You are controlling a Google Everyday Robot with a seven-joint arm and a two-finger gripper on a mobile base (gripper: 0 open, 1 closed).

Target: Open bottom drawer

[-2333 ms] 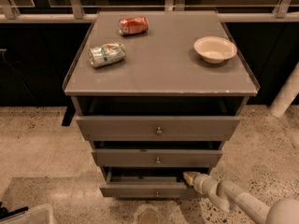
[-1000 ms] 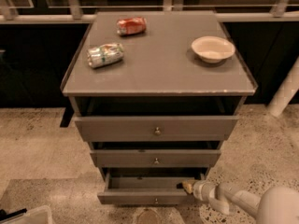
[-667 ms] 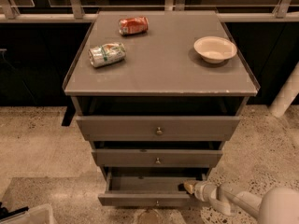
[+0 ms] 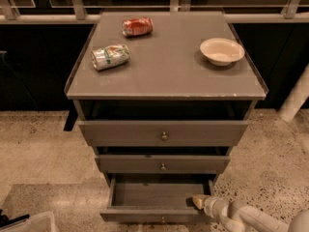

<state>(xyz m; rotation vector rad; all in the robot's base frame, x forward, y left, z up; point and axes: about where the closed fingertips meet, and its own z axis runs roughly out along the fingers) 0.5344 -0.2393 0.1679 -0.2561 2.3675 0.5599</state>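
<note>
The bottom drawer is the lowest grey drawer of the cabinet. It is pulled out, and its plain grey inside shows. A small round knob sits at the centre of its front, at the picture's lower edge. My gripper comes in from the lower right on a white arm. Its tip is inside the drawer at the right front corner, against the back of the drawer front.
The top drawer and middle drawer stand slightly out above it. On the cabinet top lie a red can, a silver-green can and a white bowl. Speckled floor surrounds the cabinet; a white bin corner shows lower left.
The bottom drawer has slid further out toward me, showing more of its inside. My gripper has moved with it toward the front.
</note>
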